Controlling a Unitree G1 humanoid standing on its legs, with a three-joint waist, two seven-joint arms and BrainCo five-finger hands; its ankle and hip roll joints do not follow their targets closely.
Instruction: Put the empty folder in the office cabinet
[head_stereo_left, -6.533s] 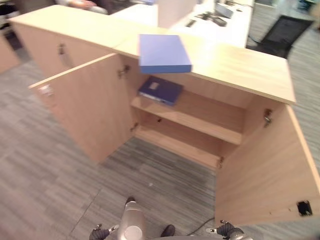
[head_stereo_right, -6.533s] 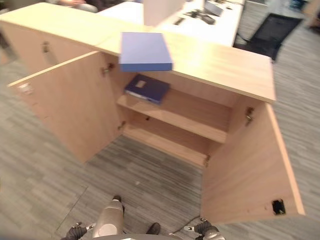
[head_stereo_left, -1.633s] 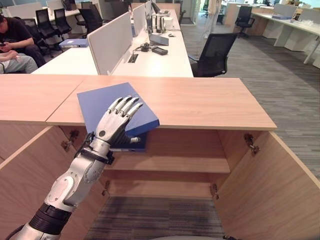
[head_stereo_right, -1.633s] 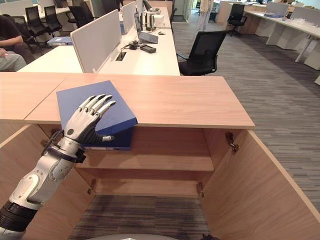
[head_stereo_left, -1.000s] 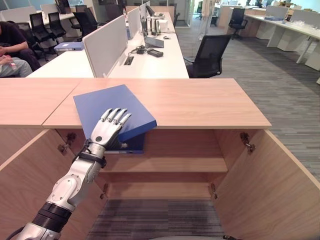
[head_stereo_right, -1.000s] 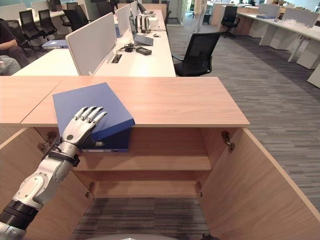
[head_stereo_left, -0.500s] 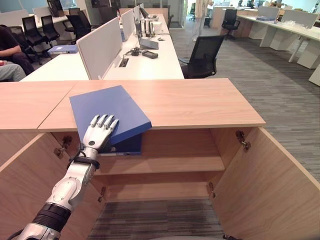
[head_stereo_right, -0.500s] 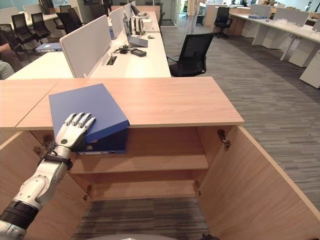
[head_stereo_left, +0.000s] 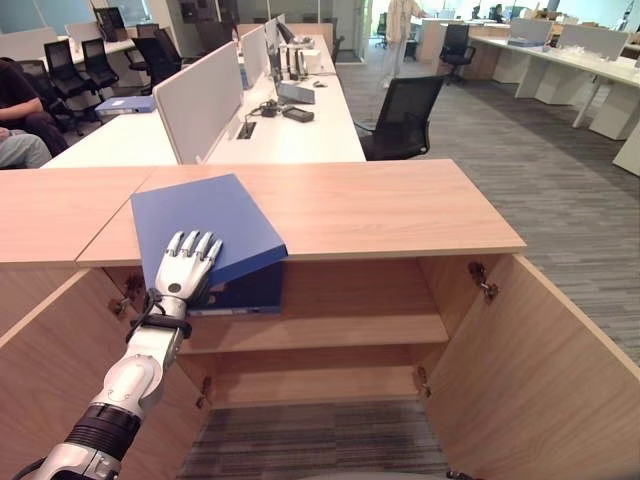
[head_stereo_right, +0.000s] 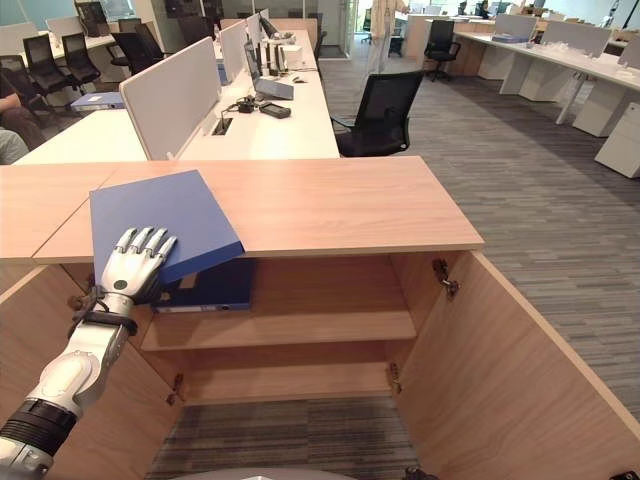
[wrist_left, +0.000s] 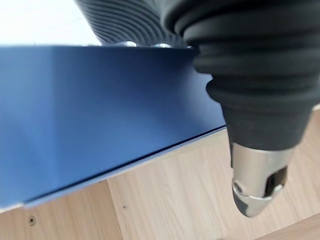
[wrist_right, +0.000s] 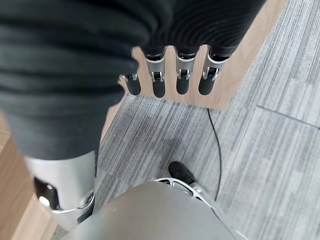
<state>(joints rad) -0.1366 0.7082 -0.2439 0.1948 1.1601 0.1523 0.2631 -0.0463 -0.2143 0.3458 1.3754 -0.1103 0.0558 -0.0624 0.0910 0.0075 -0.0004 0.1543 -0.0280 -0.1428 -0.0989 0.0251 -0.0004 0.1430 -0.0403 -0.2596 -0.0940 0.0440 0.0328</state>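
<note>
Folder (head_stereo_left: 208, 224) overhangs the cabinet top (head_stereo_left: 400, 205) at 8 o'clock. Left hand (head_stereo_left: 185, 264) lies on it, fingers (head_stereo_left: 196, 244) straight, thumb beneath, not pinching yet. Pinch it before drawing it clear; right hand (wrist_right: 170, 75) hangs relaxed, empty.

No words, numbers or signs are showing clearly enough to read on anything here; the small white label on the spine of the dark blue folder (head_stereo_left: 240, 291), lying on the shelf at the middle left of the frame, is looking too tiny to make out.

Folder (head_stereo_left: 205, 225) on cabinet top (head_stereo_left: 380, 205), left end; 2nd folder (head_stereo_left: 240, 295) on shelf beneath
</note>
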